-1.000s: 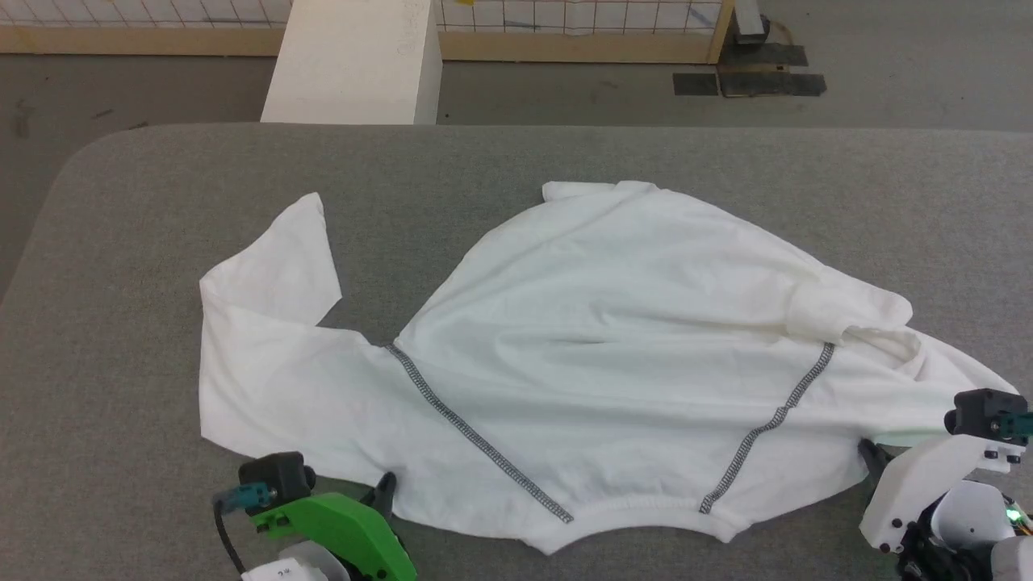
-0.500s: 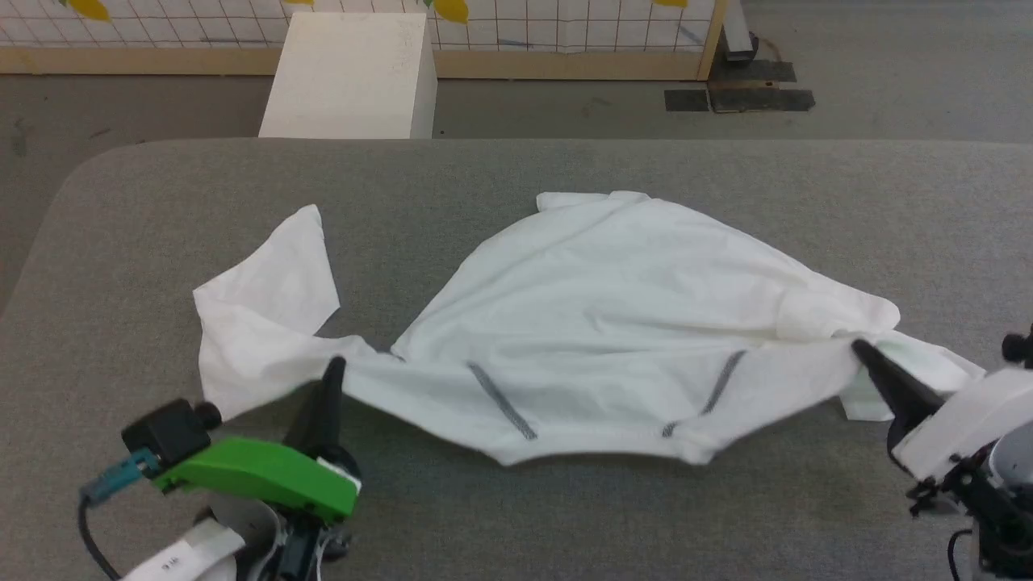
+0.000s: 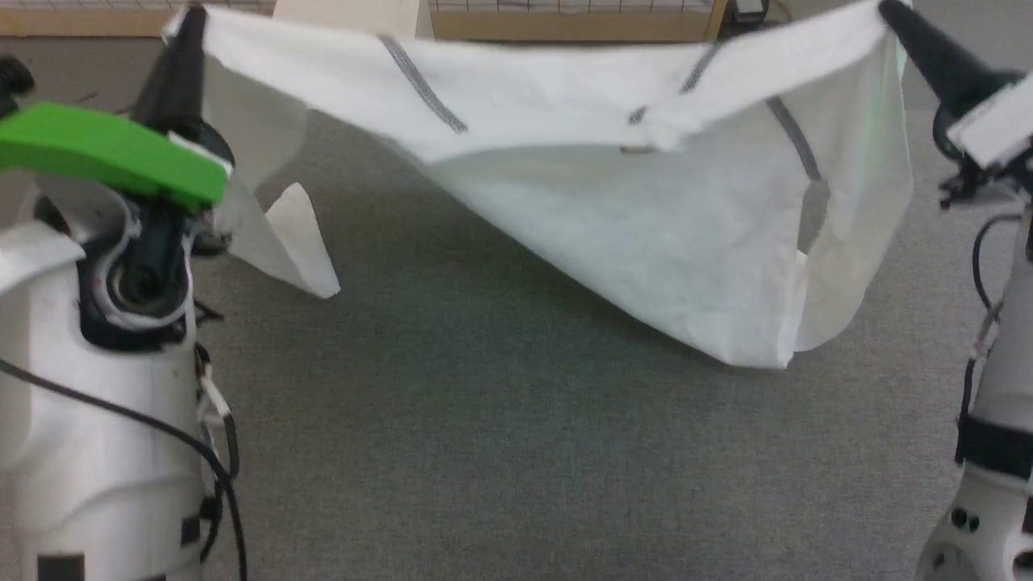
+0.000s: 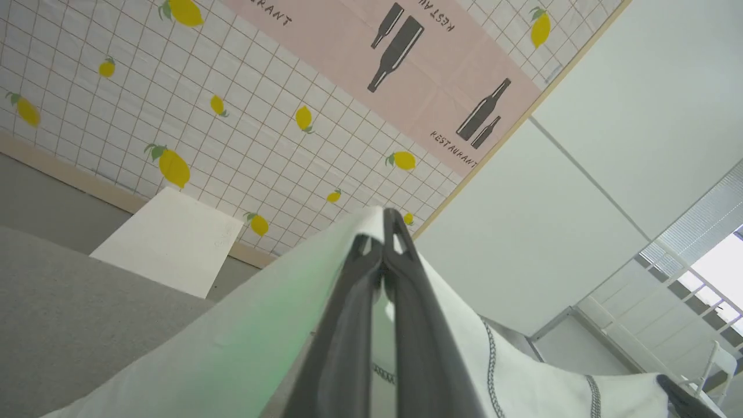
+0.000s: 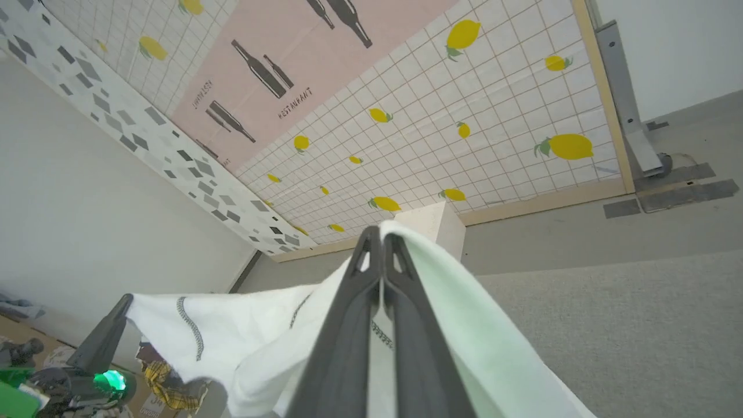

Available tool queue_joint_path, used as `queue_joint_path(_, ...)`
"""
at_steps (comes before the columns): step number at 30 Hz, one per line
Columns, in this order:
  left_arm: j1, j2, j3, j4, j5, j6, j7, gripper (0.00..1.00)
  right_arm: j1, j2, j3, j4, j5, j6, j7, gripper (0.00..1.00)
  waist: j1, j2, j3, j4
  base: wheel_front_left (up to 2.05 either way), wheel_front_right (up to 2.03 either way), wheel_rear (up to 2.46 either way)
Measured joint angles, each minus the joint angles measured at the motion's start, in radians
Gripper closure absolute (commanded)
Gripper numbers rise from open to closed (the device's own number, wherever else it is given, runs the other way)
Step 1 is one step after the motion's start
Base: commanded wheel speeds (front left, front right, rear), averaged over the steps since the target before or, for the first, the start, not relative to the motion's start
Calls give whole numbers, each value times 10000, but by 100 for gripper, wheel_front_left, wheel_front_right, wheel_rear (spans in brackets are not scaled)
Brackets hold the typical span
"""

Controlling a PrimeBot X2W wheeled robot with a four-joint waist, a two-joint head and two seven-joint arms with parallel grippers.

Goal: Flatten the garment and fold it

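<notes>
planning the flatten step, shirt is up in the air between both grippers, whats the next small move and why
Probably lower both arms together while moving forward, so the hanging end lands first and the rest lays out flat. The left gripper and right gripper are shut on the garment, stretched between them, and its body hangs slack toward the table.

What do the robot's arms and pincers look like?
The left gripper and right gripper each have two long, dark grey fingers tapering to points, with small cut-outs near the tips. The left wrist wears a bright green cover, the right a white cover. Both forearms are white with black joints and thin black cables.
</notes>
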State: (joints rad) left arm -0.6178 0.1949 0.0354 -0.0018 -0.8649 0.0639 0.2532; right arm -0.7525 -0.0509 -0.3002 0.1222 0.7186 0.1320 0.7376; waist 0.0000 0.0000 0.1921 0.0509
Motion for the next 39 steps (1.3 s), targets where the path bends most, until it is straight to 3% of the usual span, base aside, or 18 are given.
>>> queue_joint_path(11,-5091,708,67,3212,880,136,-913,100,-5850,-2,245,4307,-1340,-2,-2178,100,1,0,1304,29,0,0,0)
queue_joint_path(20,-7482,888,19,4667,1471,136,-2326,100,-8544,23,527,6460,-1843,0,-4286,100,2,0,2204,121,0,0,0)
queue_joint_path(24,-8161,892,71,4978,1509,-75,-2991,100,-9281,23,571,7085,-2025,0,-4972,100,2,0,2508,187,0,0,0)
queue_joint_path(31,-8317,872,-52,5776,1425,-635,-3181,100,-9523,35,529,7795,-2102,0,-5563,100,2,0,2878,363,0,0,0)
queue_joint_path(39,-7594,767,-261,6452,1246,-1273,-3202,100,-8426,12,637,7285,-1996,0,-5407,100,2,0,2774,519,0,0,0)
